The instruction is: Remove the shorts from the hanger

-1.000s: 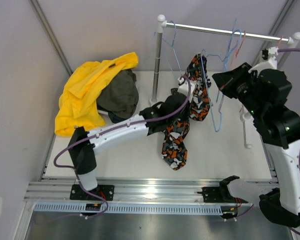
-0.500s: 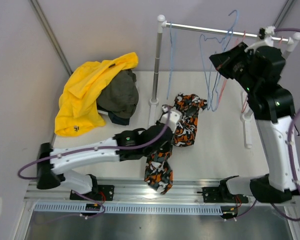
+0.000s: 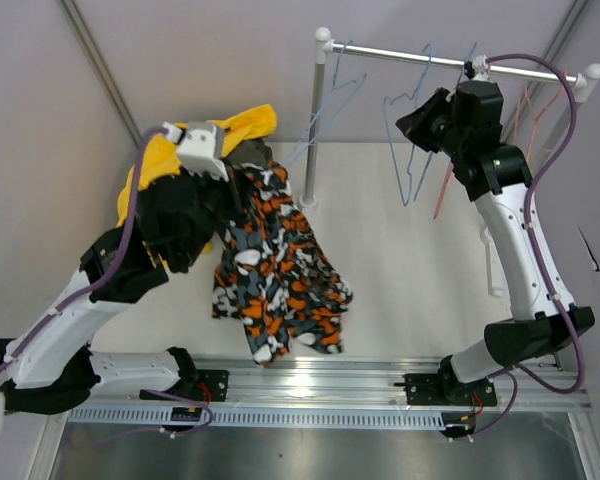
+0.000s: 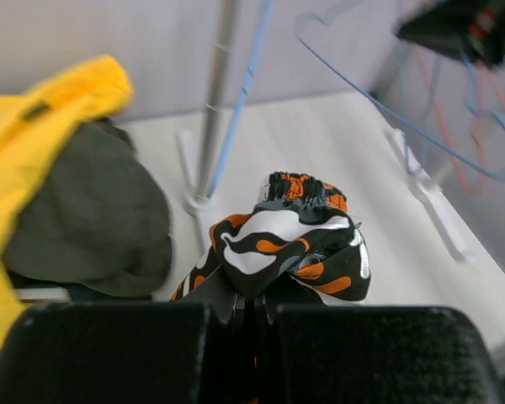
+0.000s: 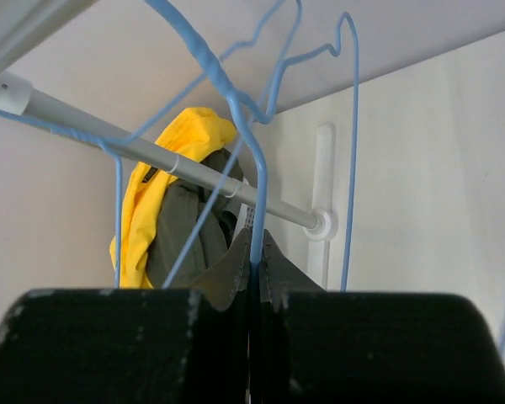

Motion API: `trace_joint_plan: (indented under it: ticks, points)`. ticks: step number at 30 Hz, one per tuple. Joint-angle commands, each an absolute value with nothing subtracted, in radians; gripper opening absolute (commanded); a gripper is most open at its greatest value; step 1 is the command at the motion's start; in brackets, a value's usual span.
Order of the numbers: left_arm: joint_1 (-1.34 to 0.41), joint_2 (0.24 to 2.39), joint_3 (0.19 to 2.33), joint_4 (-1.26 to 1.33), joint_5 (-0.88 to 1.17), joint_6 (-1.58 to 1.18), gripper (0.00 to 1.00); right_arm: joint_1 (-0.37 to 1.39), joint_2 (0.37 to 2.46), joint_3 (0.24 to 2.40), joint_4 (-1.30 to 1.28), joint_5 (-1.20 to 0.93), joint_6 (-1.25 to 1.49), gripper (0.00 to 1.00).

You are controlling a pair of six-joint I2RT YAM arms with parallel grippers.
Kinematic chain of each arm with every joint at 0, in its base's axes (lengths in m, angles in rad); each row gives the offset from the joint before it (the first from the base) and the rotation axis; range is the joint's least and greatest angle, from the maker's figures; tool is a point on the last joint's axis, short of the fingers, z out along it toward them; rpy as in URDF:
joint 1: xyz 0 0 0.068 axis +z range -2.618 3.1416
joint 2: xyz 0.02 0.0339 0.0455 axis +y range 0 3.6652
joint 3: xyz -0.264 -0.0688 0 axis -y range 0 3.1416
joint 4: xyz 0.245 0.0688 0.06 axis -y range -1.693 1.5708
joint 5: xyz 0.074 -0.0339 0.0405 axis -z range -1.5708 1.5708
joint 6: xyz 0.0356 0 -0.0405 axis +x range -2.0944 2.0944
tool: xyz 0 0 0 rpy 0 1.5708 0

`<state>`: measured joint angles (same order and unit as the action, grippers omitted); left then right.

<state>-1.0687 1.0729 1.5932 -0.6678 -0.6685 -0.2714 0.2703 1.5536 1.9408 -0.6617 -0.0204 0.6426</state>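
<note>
Swung to ten o'clock, limp camouflage shorts (image 3: 280,270) hang pinched at a bunched fold in left tool (image 4: 254,299); right tool (image 5: 254,278) clamps hanger (image 5: 257,202).

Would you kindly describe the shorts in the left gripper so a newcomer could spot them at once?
Find the clothes rail, then look left to the left gripper. The shorts dangling from it are orange, black and white camouflage, unlike the plain yellow pair behind.

White table (image 3: 430,290): rack (image 3: 316,130), yellow shorts (image 4: 34,118), olive shorts (image 4: 84,219), apparently overlapping.
</note>
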Motion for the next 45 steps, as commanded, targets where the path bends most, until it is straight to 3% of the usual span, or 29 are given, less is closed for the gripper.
trace_joint_plan:
  ticks: [1, 3, 4, 6, 11, 16, 19, 26, 29, 30, 33, 40, 45]
  points:
    - [-0.921, 1.114, 1.788, -0.654, -0.640, -0.120, 0.00, 0.261, 1.415, 1.824, -0.571, -0.038, 0.632, 0.00]
    - [-0.826, 1.175, 1.862, -0.647, -0.637, -0.045, 0.00, 0.259, 1.376, 1.775, -0.568, -0.041, 0.635, 0.20]
    - [-0.792, 1.201, 1.973, -0.634, -0.632, -0.022, 0.00, 0.259, 1.344, 1.731, -0.568, -0.041, 0.635, 0.61]
    - [-0.668, 1.303, 2.060, -0.630, -0.597, 0.034, 0.00, 0.258, 1.313, 1.692, -0.577, -0.032, 0.634, 0.99]
    - [-0.346, 1.609, 2.586, -0.700, -0.345, -0.095, 0.00, 0.256, 1.211, 1.542, -0.568, -0.040, 0.627, 0.99]
    - [-0.176, 1.719, 2.508, -0.424, -0.218, -0.187, 0.00, 0.255, 1.144, 1.407, -0.552, -0.064, 0.637, 0.99]
    - [-0.149, 1.891, 2.577, -0.426, -0.157, -0.242, 0.00, 0.256, 1.118, 1.342, -0.548, -0.075, 0.638, 0.99]
    - [-0.147, 2.083, 2.308, -0.517, -0.164, -0.281, 0.00, 0.255, 1.091, 1.262, -0.531, -0.087, 0.643, 0.99]
    - [-0.147, 2.088, 2.249, -0.577, -0.184, -0.304, 0.20, 0.255, 1.085, 1.278, -0.541, -0.074, 0.635, 0.99]
    - [-0.147, 2.077, 2.212, -0.593, -0.186, -0.308, 0.45, 0.256, 1.080, 1.281, -0.546, -0.069, 0.634, 0.99]
    - [-0.152, 1.991, 2.126, -0.587, -0.183, -0.310, 0.99, 0.255, 1.066, 1.292, -0.555, -0.052, 0.630, 0.99]
    - [-0.270, 1.620, 1.984, -0.604, -0.336, -0.186, 0.99, 0.256, 1.023, 1.296, -0.583, -0.034, 0.627, 0.99]
    - [-0.330, 1.280, 1.637, -0.485, -0.339, -0.163, 0.99, 0.258, 0.979, 1.299, -0.614, -0.021, 0.569, 1.00]
